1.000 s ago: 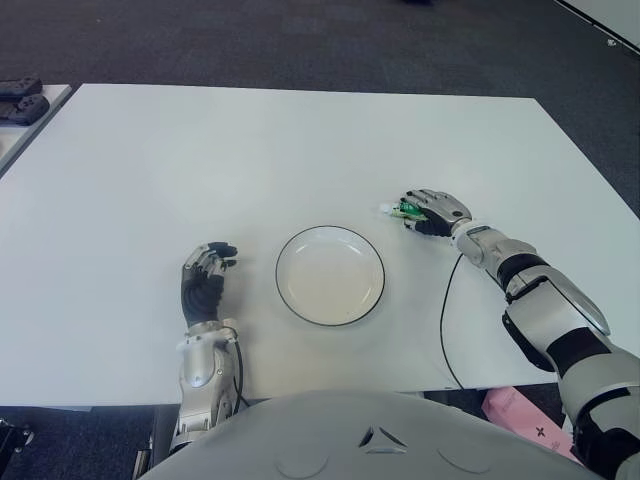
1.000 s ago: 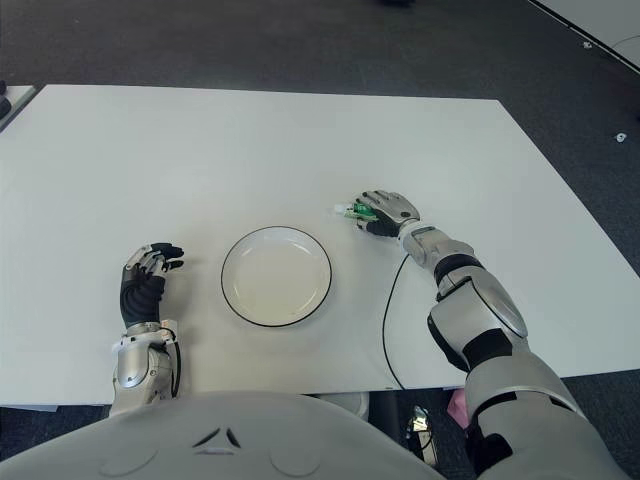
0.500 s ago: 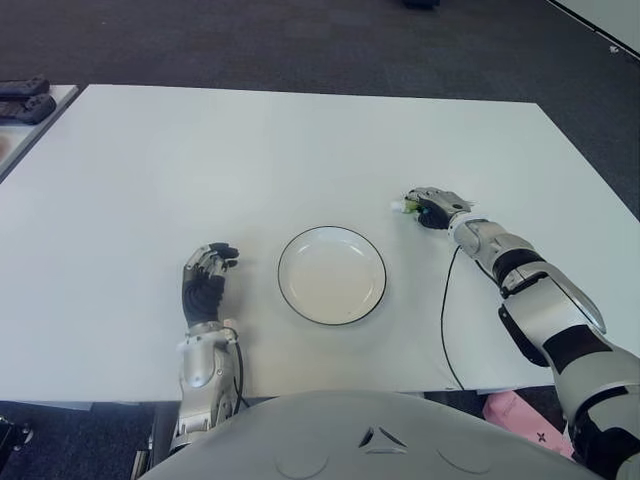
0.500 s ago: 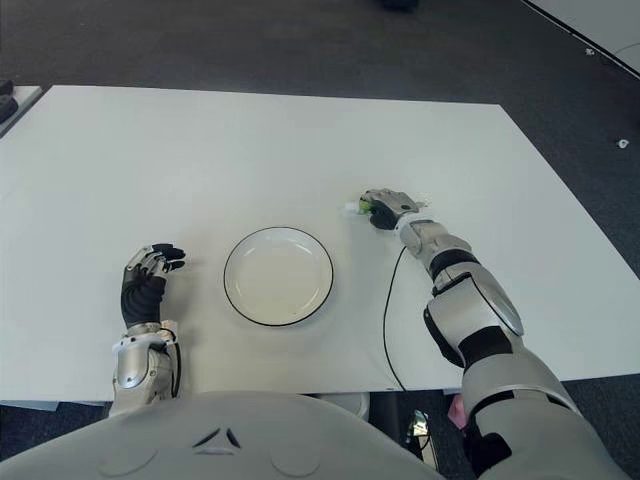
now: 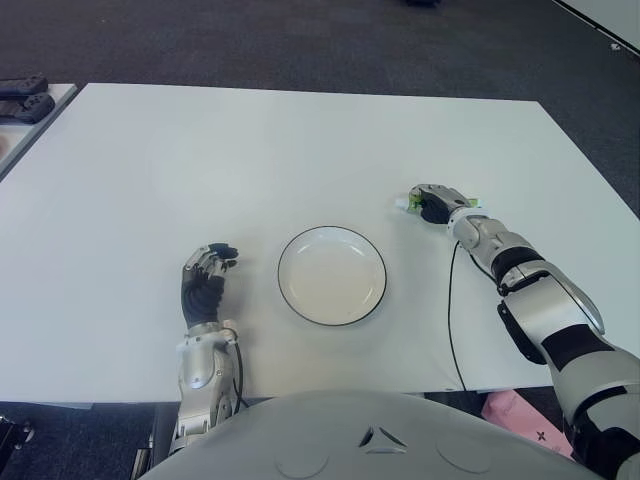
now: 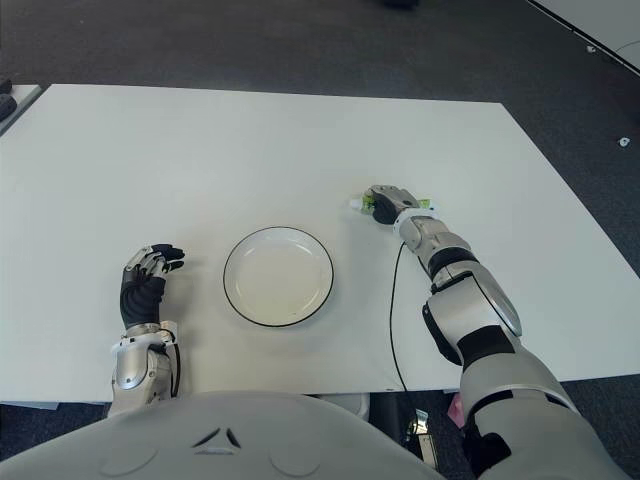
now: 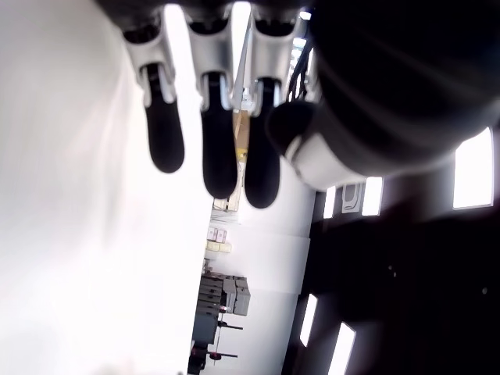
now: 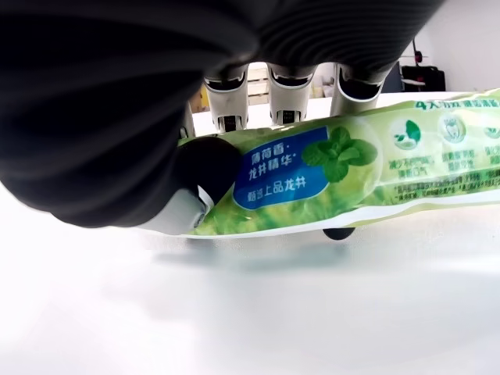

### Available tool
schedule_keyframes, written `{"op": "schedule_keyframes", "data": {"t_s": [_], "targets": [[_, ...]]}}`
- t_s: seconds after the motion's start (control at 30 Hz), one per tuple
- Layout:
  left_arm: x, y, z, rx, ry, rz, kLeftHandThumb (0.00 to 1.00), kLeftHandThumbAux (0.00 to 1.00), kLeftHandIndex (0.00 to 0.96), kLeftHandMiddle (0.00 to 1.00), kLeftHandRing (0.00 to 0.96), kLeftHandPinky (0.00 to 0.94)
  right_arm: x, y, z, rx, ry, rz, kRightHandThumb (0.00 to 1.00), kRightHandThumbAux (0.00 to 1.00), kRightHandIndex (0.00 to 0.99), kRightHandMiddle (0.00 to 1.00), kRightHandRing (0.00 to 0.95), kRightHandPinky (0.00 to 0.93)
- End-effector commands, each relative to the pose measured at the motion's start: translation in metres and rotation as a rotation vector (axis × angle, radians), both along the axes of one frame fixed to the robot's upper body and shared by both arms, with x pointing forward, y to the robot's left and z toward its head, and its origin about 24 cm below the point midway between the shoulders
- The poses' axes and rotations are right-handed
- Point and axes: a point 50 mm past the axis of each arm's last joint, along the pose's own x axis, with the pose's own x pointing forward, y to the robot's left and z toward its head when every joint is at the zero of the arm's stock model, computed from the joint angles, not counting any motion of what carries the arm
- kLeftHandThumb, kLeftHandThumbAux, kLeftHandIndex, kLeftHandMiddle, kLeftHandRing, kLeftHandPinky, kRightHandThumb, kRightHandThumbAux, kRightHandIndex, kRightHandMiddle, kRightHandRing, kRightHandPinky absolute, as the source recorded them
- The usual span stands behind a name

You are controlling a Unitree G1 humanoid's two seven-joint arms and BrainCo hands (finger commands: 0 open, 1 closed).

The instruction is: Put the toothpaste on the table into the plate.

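2 hands showed on the white rectangular table (image 5: pixel 300 140). The right hand (image 5: pixel 437 203) had its fingers curled around the green plastic toothpaste tube (image 8: pixel 344 173), holding it just above the tabletop, right of the round white black-rimmed plate (image 5: pixel 331 275) and apart from its rim. The left hand (image 5: pixel 205 283) showed left of the plate near the table's front edge, fingers loosely extended, grasping nothing. Bare tabletop separated tube and plate.
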Motion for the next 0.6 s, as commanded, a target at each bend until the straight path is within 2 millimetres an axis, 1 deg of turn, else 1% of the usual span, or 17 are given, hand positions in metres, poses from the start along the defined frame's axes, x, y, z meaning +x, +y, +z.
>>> {"op": "schedule_keyframes", "data": {"t_s": [0.03, 0.27, 0.4, 0.6], "targets": [[-0.005, -0.008, -0.013, -0.05, 0.077, 0.004, 0.71, 0.724, 0.424, 0.467, 0.427, 0.397, -0.028, -0.006, -0.035, -0.007, 0.178, -0.039, 0.846, 0.677, 0.397, 0.557, 0.713, 0.64], [-0.005, -0.009, -0.013, -0.052, 0.075, 0.007, 0.711, 0.724, 0.423, 0.47, 0.429, 0.394, -0.025, -0.004, -0.032, 0.047, 0.146, -0.068, 0.846, 0.676, 0.4, 0.555, 0.716, 0.635], [-0.005, -0.009, -0.013, -0.052, 0.074, 0.003, 0.709, 0.724, 0.423, 0.468, 0.43, 0.395, -0.022, -0.002, -0.029, 0.085, 0.118, -0.082, 0.846, 0.676, 0.399, 0.556, 0.723, 0.661], [-0.005, -0.01, -0.013, -0.05, 0.076, 0.002, 0.707, 0.725, 0.422, 0.464, 0.427, 0.389, -0.017, 0.003, -0.022, 0.168, 0.053, -0.095, 0.846, 0.675, 0.399, 0.557, 0.736, 0.659]]}}
